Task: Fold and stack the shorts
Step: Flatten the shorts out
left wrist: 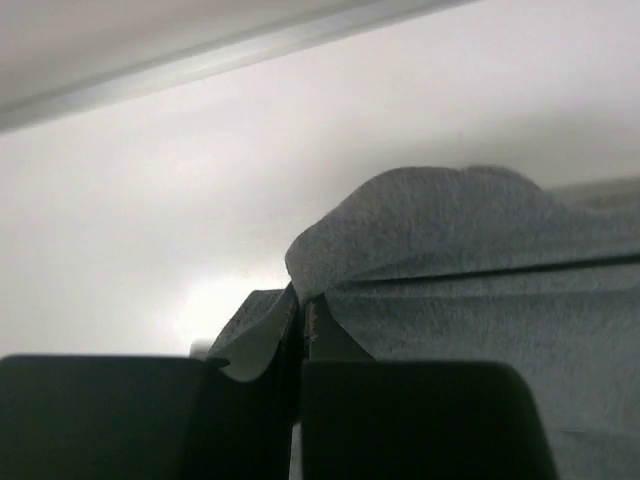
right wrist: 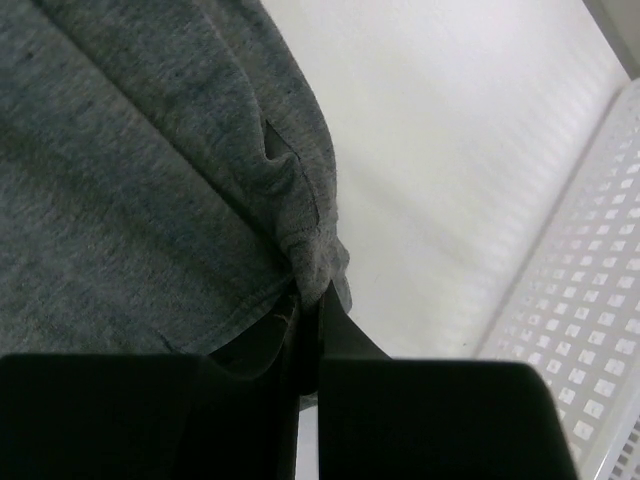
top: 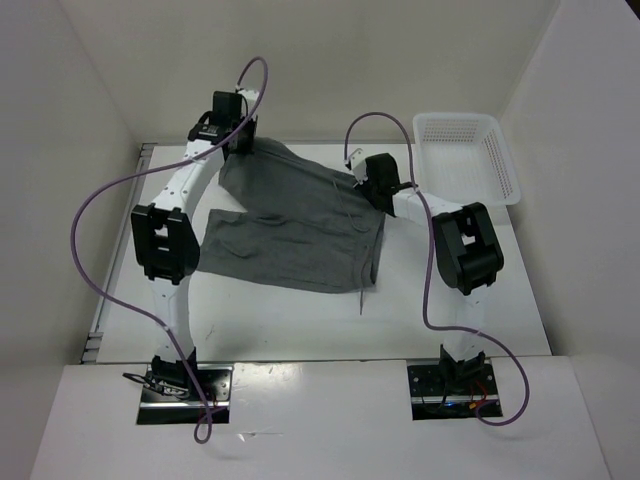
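White desk point(top: 300, 325) holds the shorts point(top: 290, 235) spread from its middle toward the far edge, their long axis running left to right. The left gripper point(top: 236, 132) is clamped on the cloth's far-left corner. The right gripper point(top: 364, 180) pinches its far-right edge, near the basket point(top: 470, 118), so the loose half lies nearward of both grippers.

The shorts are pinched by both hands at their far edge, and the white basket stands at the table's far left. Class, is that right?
No: the top view shows the basket at the far right. The left hand and right hand do pinch the shorts.
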You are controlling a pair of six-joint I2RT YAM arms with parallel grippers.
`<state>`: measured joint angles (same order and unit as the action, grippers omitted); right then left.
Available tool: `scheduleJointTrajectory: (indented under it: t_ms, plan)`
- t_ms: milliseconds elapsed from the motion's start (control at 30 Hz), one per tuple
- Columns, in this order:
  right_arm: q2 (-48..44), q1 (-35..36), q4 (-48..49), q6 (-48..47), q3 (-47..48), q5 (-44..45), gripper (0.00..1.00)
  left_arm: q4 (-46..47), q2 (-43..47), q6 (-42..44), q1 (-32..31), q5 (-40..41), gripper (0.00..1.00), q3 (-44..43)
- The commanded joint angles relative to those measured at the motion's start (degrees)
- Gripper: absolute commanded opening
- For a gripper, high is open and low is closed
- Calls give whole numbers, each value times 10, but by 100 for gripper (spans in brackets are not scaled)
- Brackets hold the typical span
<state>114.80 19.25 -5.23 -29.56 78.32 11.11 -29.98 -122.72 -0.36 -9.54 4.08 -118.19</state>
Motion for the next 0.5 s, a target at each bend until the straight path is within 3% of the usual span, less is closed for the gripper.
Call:
scheduleJointTrajectory:
  t_ms: [0, 67, 100, 133, 167, 200, 300, 467]
  plan:
    - [9, -3, 6, -17, 13, 24, 0, 28, -32, 4, 16, 76, 0, -68]
    - [30, -3, 11, -17, 37, 24, 0, 33, -77, 4, 16, 76, 4, -92]
    - [36, -3, 19, -17, 44, 32, 10, 33, -94, 4, 22, 76, 6, -104]
    - [41, 2, 24, -17, 51, 32, 27, 20, -125, 4, 22, 71, 11, -132]
    - [41, 8, 24, -17, 67, 39, 49, 10, -138, 4, 27, 71, 45, -145]
    - [48, 8, 24, -10, 74, 47, 80, -12, -153, 4, 27, 63, 58, -157]
    - [33, 14, 24, 13, 90, 47, 93, -18, -142, 4, 32, 58, 96, -130]
    - [-31, 14, 11, 19, 74, 73, 97, -39, -69, 4, 70, 63, 100, -72]
